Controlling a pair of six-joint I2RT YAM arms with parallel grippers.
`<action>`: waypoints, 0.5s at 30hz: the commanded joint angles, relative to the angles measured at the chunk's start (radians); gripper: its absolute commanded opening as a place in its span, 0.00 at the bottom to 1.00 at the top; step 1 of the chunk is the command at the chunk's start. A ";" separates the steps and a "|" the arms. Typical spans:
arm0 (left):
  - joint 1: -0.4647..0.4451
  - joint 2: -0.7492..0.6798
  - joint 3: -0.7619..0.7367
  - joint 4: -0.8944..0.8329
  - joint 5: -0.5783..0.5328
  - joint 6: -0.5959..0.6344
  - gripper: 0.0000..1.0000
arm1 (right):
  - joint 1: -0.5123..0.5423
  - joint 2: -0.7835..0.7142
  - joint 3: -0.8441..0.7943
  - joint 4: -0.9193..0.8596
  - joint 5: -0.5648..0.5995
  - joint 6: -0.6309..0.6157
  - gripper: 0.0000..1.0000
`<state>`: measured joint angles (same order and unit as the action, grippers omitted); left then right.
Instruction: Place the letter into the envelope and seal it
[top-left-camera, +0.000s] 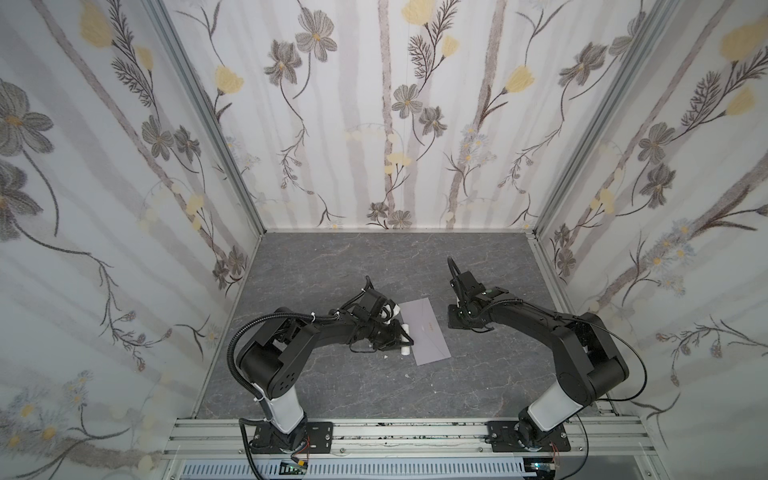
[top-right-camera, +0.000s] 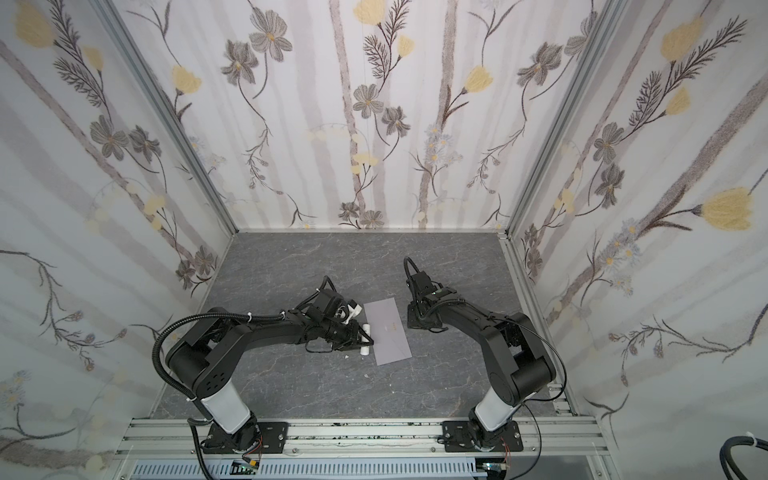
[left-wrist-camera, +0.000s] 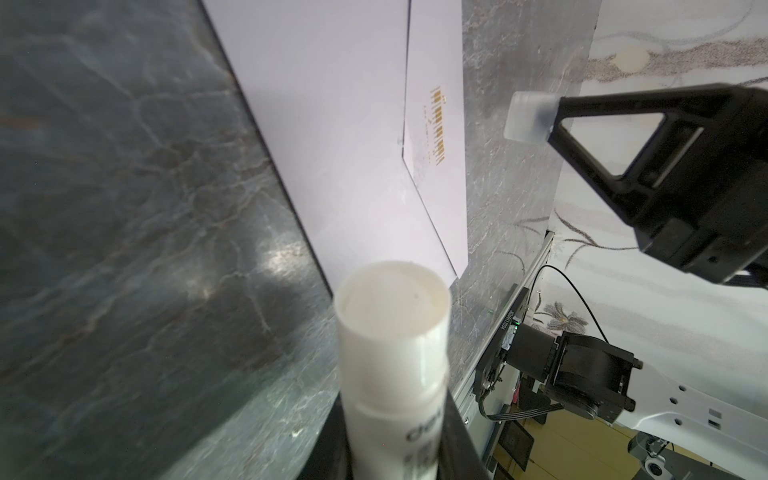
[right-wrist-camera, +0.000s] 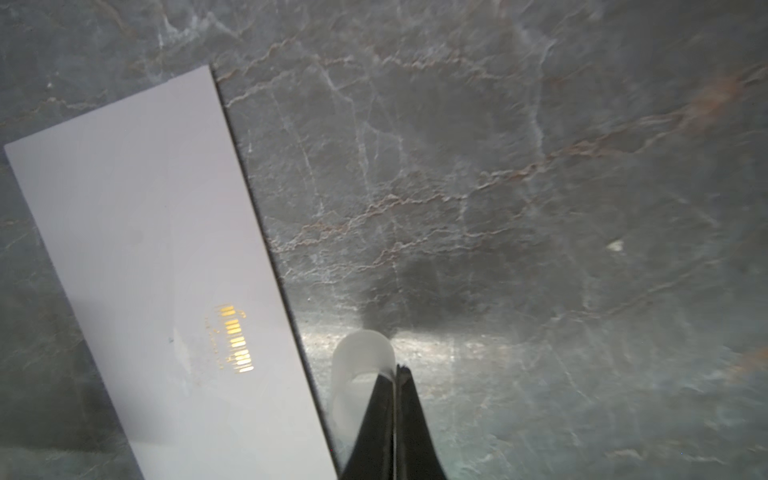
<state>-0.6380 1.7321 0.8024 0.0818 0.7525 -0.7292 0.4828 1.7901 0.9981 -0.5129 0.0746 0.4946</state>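
Envelope (right-wrist-camera: 137, 216) print (right-wrist-camera: 235, 338), glue stick (left-wrist-camera: 392, 353) label (left-wrist-camera: 419, 436) illegible

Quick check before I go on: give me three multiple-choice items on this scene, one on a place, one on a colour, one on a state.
1. Where is the right tool relative to the envelope?
A. On its flap.
B. Over bare table, beside its long edge.
C. Under it.

2. What colour is the envelope's printed mark?
A. Golden.
B. Blue.
C. Green.

3. What state is the left tool in?
A. Wide open, empty.
B. Shut on nothing.
C. Closed on the white glue stick.

Answers:
1 B: the right wrist view shows its closed tips off the envelope's edge, with stone surface below.
2 A: both wrist views show the mark as golden.
3 C: the left wrist view shows the tube clamped between its fingers.
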 joint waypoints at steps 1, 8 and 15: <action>0.003 -0.021 0.004 0.020 -0.027 0.014 0.00 | 0.000 0.009 0.068 -0.126 0.237 -0.029 0.00; 0.005 -0.071 -0.036 0.019 -0.068 0.003 0.00 | 0.014 0.099 0.175 -0.299 0.574 -0.014 0.00; 0.019 -0.139 -0.083 0.016 -0.083 0.004 0.00 | 0.060 0.239 0.263 -0.396 0.743 0.052 0.00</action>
<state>-0.6235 1.6123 0.7292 0.0803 0.6804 -0.7303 0.5304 1.9953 1.2327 -0.8505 0.6865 0.5007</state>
